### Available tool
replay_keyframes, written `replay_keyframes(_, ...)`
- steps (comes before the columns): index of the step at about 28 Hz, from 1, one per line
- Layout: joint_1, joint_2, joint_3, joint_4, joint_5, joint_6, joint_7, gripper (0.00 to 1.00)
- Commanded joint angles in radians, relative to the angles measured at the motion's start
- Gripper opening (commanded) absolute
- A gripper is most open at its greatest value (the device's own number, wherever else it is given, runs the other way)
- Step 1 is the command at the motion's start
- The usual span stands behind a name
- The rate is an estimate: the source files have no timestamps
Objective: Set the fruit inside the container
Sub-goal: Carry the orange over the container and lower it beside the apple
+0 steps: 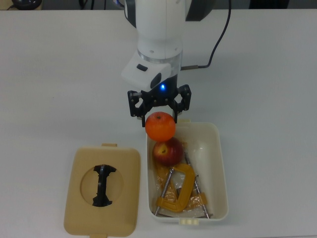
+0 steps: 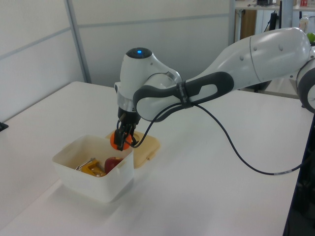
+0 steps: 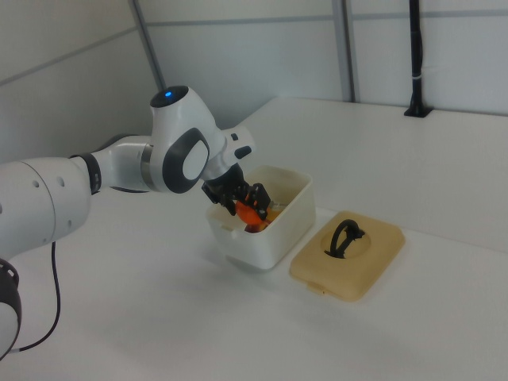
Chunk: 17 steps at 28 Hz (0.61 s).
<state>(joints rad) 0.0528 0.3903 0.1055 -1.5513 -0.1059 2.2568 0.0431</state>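
Observation:
My gripper (image 1: 159, 119) is shut on the bright orange (image 1: 160, 126), one of the fruit, holding it in the air over the upper left corner of the container (image 1: 221, 163) in the top view. The orange (image 2: 120, 139) hangs just above the tub's rim (image 2: 93, 169) in the left view, and the right view shows the orange (image 3: 250, 211) over the white tub (image 3: 286, 218). A dark red apple (image 1: 168, 151) lies inside the tub, right below the orange. The apple (image 2: 112, 163) also shows in the left view.
Yellow-orange C-clamps (image 1: 177, 191) lie in the tub's lower half in the top view. A flat tan lid (image 1: 102, 191) with a black handle rests on the white table at the top view's left of the tub. A black cable (image 2: 236, 152) trails from the arm.

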Motion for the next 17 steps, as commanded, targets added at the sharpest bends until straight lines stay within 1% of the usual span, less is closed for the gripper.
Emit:
replay_keyframes(1, 0.01, 0.001, -0.004, 0.008, 0.0, 0.013, 0.029, 1.0)
replay_keyframes(7, 0.01, -0.025, -0.003, 0.008, 0.005, 0.001, 0.029, 1.0)
replay_keyframes(12, 0.004, -0.056, -0.006, 0.008, 0.005, -0.109, 0.015, 1.0)
replay_keyframes(17, -0.007, -0.096, -0.021, 0.005, -0.002, -0.284, -0.058, 1.0)
